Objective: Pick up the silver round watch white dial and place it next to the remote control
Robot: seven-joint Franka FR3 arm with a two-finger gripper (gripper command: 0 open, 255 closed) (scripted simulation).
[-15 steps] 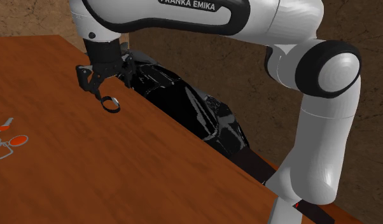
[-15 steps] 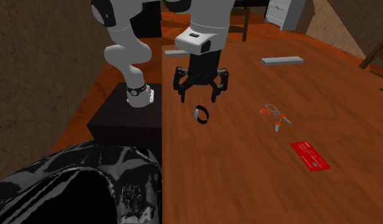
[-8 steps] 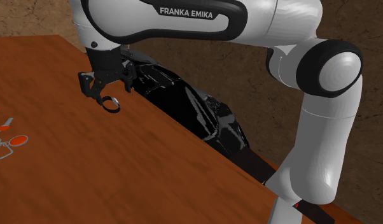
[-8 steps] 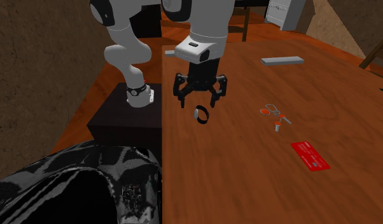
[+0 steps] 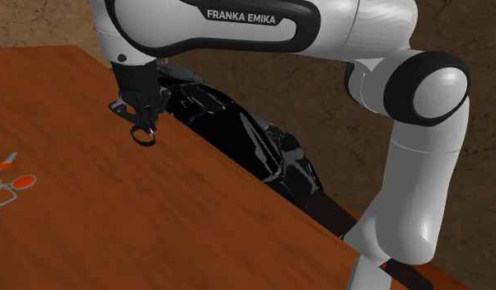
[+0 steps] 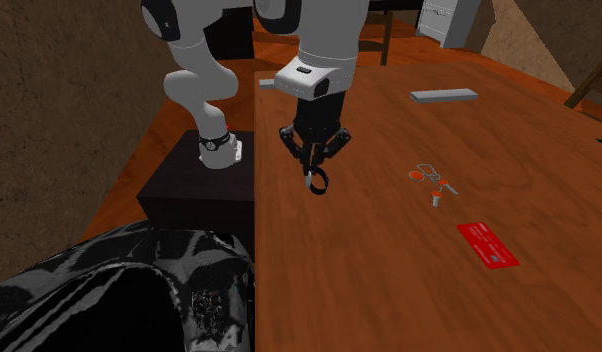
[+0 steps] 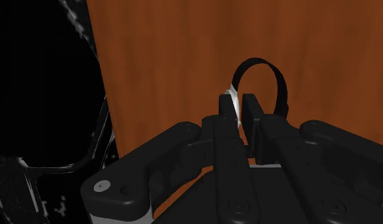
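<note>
The watch, a dark strap loop with a small silver case, lies on the brown wooden table near its edge. My black gripper has come straight down on it, and the fingers clasp the silver case between their tips. In the shoulder view the gripper is pinched together on top of the watch, which still touches the tabletop. The second exterior view has the same grip on the watch. The remote control, a flat grey bar, lies far across the table.
A red card and orange-tagged keys lie on the table to the right of the watch in the second exterior view. A glossy black object sits just beyond the table edge beside the gripper. My stand is a dark box.
The gripper came down over the watch with fingers spread, then shut on its case. The watch has not moved.
</note>
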